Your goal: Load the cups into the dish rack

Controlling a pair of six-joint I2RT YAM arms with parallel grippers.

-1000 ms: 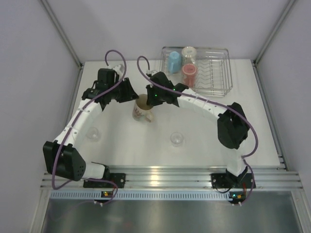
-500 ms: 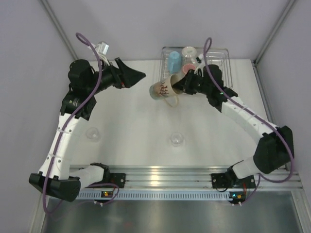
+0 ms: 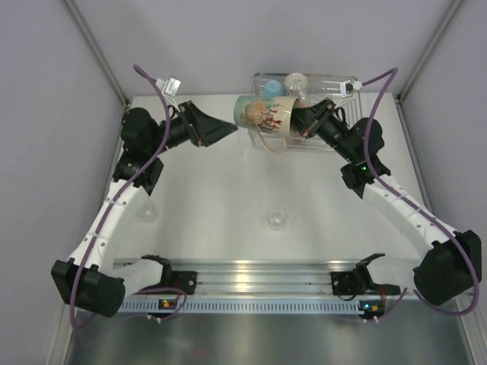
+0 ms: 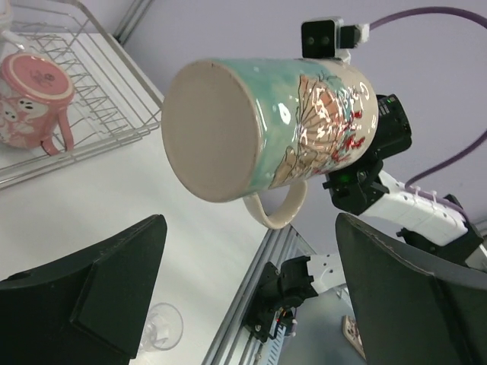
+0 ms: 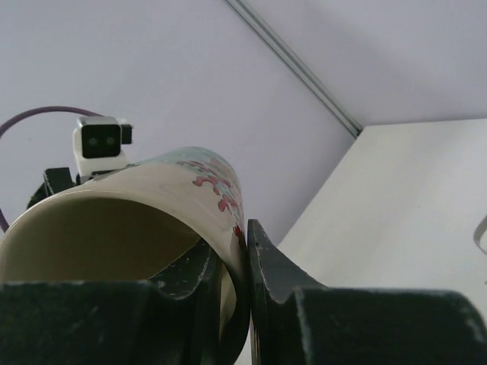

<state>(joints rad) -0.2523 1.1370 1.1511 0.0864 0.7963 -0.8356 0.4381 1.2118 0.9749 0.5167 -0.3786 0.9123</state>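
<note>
Bench: we are looking at a white bench (image 3: pixel 213 198), matt and flat, running out to the walls on three sides.
Room: pale grey walls are closing in the bench, with metal posts (image 3: pixel 95 53) standing in the far corners.
Near edge: a ribbed aluminium rail (image 3: pixel 259 274) is carrying both arm bases, and a grey metal sheet (image 3: pixel 266 334) is lying below it.
Dish rack: the silver wire dish rack (image 3: pixel 323 85) is sitting just right of centre on the bench against the back wall.
In the rack: a light blue cup (image 3: pixel 272 90) and a clear glass (image 3: pixel 295 80) are sitting in it, and the left wrist view is showing a pink cup (image 4: pixel 30 99) there, mouth down.
Floral mug: the floral mug (image 3: pixel 266 114) is hanging in the air on its side, handle down, overlapping the rack's left near corner in the top view.
Right tool: the right tool (image 5: pixel 245 236) is clenching the mug's rim, one finger inside and one outside.
Left tool: the left tool (image 3: pixel 228 127) is standing released, jaws wide, pointing at the mug's base and not touching it.
Loose glasses: two small clear glasses are standing on the open bench, well apart, one glass near the middle (image 3: pixel 277 218) and one glass by the left arm (image 3: pixel 144 209).
</note>
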